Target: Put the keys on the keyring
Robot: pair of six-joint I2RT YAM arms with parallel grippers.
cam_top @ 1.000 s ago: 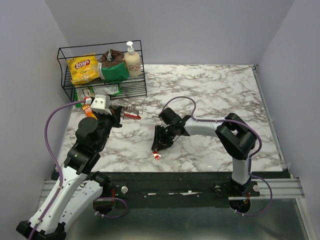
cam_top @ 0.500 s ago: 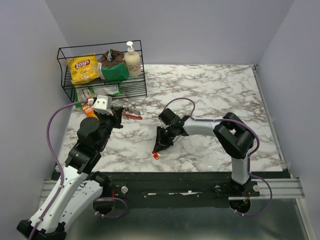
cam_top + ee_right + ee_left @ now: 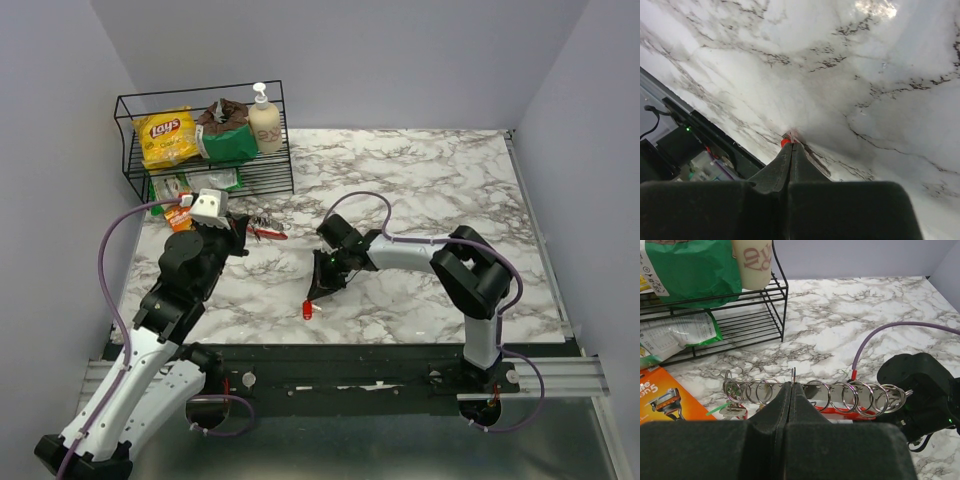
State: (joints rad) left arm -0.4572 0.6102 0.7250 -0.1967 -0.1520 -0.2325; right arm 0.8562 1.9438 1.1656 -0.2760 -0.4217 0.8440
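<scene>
My left gripper (image 3: 791, 384) is pressed shut and pinches the keyring (image 3: 815, 401) by one thin ring. The keyring sticks out just past my fingertips, over the table (image 3: 430, 180), near the rack (image 3: 205, 165). My right gripper (image 3: 791, 145) is squeezed shut on nothing, its tip right at the red key (image 3: 785, 142). That key is down by the table's near edge, well apart from the keyring.

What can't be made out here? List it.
Right wrist: red key, all but its head hidden behind the right gripper's shut fingers.
Left wrist: keyring's lower edge, behind the left gripper.
Top: the keyring's rings, too small to count.
</scene>
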